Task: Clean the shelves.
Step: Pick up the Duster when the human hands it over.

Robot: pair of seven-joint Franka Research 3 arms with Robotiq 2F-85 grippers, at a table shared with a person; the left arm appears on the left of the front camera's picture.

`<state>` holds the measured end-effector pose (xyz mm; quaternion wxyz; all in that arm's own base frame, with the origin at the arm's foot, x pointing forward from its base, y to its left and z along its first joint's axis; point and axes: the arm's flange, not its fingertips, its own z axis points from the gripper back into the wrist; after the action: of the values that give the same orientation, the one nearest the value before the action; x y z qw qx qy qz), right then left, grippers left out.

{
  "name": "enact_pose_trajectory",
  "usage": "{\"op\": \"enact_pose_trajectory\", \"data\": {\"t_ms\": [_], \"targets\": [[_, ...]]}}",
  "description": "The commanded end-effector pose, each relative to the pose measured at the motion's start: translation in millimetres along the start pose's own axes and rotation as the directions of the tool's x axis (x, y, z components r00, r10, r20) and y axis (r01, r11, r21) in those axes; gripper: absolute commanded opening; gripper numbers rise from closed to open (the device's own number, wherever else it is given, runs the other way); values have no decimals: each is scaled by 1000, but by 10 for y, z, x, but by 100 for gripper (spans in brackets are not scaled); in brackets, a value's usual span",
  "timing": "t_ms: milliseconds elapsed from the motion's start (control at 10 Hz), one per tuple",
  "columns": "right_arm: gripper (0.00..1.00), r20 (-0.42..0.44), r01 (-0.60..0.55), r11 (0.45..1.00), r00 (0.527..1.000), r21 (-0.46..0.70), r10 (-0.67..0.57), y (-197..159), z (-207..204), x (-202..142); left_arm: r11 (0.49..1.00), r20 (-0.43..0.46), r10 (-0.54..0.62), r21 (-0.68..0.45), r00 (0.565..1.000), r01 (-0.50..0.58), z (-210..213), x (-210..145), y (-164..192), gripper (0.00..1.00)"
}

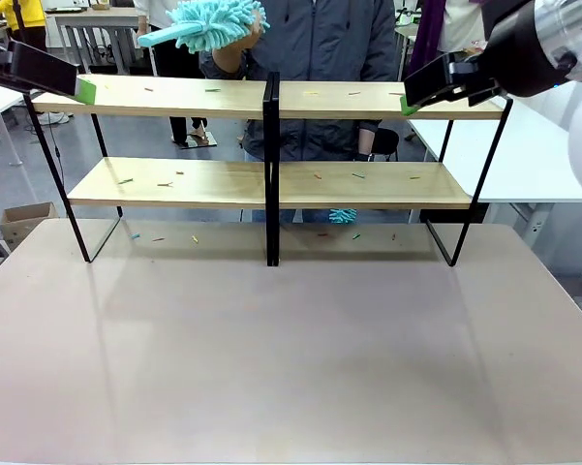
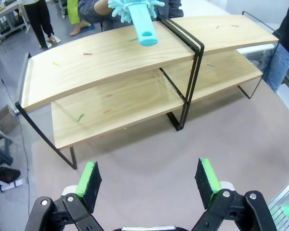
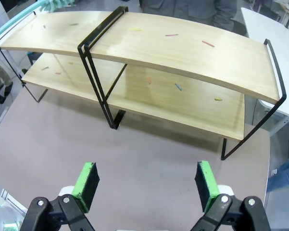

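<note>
The shelves point(image 1: 194, 182) are being carried on the far half of the desk point(image 1: 291, 358), with the long axis running side to side. The 2 boards are being littered by small coloured scraps point(image 1: 126, 180). A teal duster point(image 1: 213, 24) is being held by the person over the top board, left of the black centre post, with its handle being pointed towards the robot's left. The left tool point(image 2: 146, 173) is being held wide open and empty off the rack's left end. The right tool point(image 3: 146, 175) is likewise being held open and empty off the right end. The duster is being judged nearer the left tool.
</note>
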<state>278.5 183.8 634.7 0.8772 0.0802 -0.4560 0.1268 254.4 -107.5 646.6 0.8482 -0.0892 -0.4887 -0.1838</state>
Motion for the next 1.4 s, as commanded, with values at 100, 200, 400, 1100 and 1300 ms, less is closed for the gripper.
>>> {"op": "enact_pose_trajectory", "data": {"t_ms": [100, 200, 400, 1100, 1300], "targets": [[100, 0, 0, 1000, 1000, 0, 0, 0, 0, 0, 1000, 1, -2, -1, 1000, 2, 4, 1, -4, 100], [100, 0, 0, 1000, 1000, 0, 0, 0, 0, 0, 1000, 1, -2, -1, 1000, 2, 4, 1, -4, 100], [100, 0, 0, 1000, 1000, 0, 0, 0, 0, 0, 1000, 1, -2, -1, 1000, 2, 4, 1, -4, 100], [100, 0, 0, 1000, 1000, 0, 0, 0, 0, 0, 141, -516, 113, -838, 849, -527, -905, 693, 1352, 100], [100, 0, 0, 1000, 1000, 0, 0, 0, 0, 0, 647, -133, 102, -744, 986, -168, -757, 713, 1230, 100]]}}
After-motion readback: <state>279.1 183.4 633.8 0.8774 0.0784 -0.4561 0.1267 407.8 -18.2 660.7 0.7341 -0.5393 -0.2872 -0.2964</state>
